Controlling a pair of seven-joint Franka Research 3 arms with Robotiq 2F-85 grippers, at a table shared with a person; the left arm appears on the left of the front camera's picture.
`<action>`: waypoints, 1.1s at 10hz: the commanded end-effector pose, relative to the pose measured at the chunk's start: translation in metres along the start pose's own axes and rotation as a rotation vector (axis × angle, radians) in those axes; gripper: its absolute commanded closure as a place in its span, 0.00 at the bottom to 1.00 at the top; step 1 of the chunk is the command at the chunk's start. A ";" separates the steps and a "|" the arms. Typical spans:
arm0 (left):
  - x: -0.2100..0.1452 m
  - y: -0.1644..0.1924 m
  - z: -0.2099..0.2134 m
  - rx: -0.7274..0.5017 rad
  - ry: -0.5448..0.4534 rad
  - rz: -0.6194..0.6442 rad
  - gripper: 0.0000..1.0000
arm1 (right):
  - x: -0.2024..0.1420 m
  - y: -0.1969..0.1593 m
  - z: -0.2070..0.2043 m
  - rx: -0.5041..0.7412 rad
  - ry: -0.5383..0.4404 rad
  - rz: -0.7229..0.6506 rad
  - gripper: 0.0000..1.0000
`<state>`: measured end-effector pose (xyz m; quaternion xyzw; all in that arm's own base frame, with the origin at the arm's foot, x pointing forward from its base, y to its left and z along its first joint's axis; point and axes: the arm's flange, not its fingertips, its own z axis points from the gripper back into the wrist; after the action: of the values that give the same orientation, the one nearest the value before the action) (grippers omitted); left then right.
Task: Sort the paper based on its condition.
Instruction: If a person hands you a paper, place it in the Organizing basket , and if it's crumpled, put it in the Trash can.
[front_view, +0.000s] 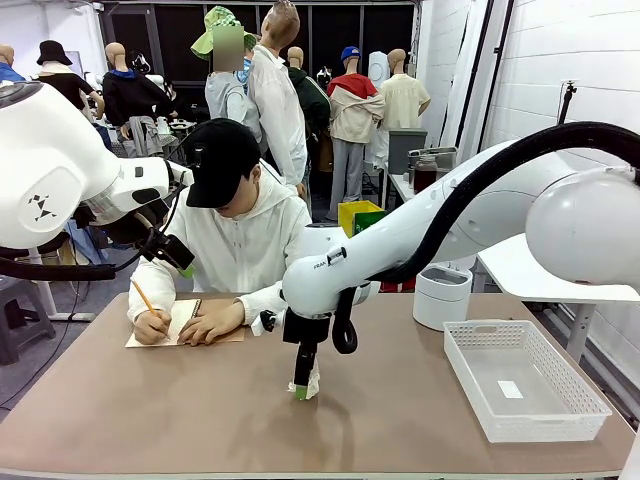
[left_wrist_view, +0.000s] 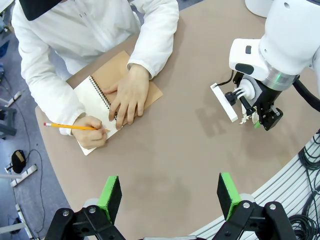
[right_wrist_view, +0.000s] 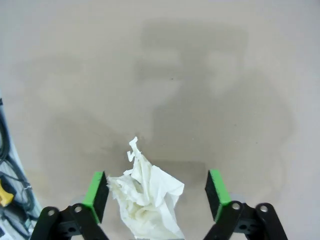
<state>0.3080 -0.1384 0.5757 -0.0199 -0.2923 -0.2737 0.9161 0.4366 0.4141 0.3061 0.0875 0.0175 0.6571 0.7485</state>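
Observation:
A crumpled white paper lies on the tan table, standing between the green pads of my right gripper, closer to the left pad. The jaws are wide apart and not pressing it. In the front view the right gripper points straight down at mid-table with the paper at its tips. My left gripper hangs open and empty high above the table's near left part. From there the right gripper shows at the right.
Across the table a person writes with a pencil in a spiral notebook with a brown cover. A white mesh basket holding a small label stands at the right. A white round container sits behind it.

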 end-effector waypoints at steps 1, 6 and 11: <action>-0.001 0.001 0.000 0.000 0.000 0.001 0.00 | 0.006 -0.003 0.001 0.018 0.026 -0.025 0.37; -0.001 0.001 0.000 0.000 0.000 0.001 0.00 | 0.004 -0.003 0.005 0.017 0.061 -0.046 0.76; -0.001 0.001 0.000 0.000 0.000 0.001 0.00 | -0.028 0.017 0.079 0.011 0.074 -0.040 0.76</action>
<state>0.3081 -0.1382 0.5757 -0.0200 -0.2923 -0.2735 0.9162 0.4363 0.3985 0.3621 0.0722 0.0472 0.6427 0.7612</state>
